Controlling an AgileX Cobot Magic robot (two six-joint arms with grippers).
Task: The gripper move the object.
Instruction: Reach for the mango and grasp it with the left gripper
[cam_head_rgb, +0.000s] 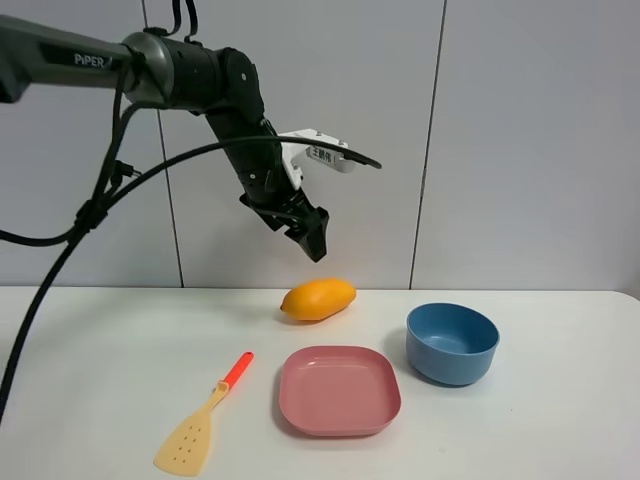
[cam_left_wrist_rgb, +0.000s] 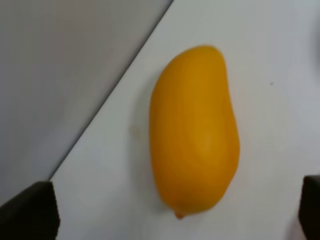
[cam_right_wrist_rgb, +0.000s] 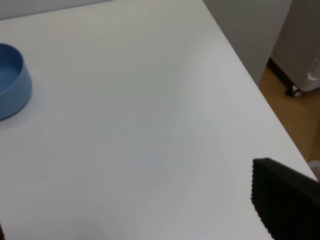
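The orange-yellow mango (cam_head_rgb: 318, 298) lies on the white table (cam_head_rgb: 120, 340) near the back wall, behind the pink plate. My left gripper (cam_head_rgb: 312, 235) hangs in the air just above the mango, pointing down at it, not touching. In the left wrist view the mango (cam_left_wrist_rgb: 194, 130) fills the middle, and the gripper (cam_left_wrist_rgb: 172, 215) is open and empty, with one black fingertip (cam_left_wrist_rgb: 30, 212) at each side. My right gripper (cam_right_wrist_rgb: 145, 220) is out of the high view; its wrist view shows one black finger (cam_right_wrist_rgb: 285, 200) far to one side over bare table, open and empty.
A pink square plate (cam_head_rgb: 339, 389) sits in front of the mango. A blue bowl (cam_head_rgb: 452, 342) stands to the plate's right and shows in the right wrist view (cam_right_wrist_rgb: 11, 82). A pale yellow spatula with an orange-red handle (cam_head_rgb: 205, 417) lies front left. The table's right edge (cam_right_wrist_rgb: 260, 95) drops to the floor.
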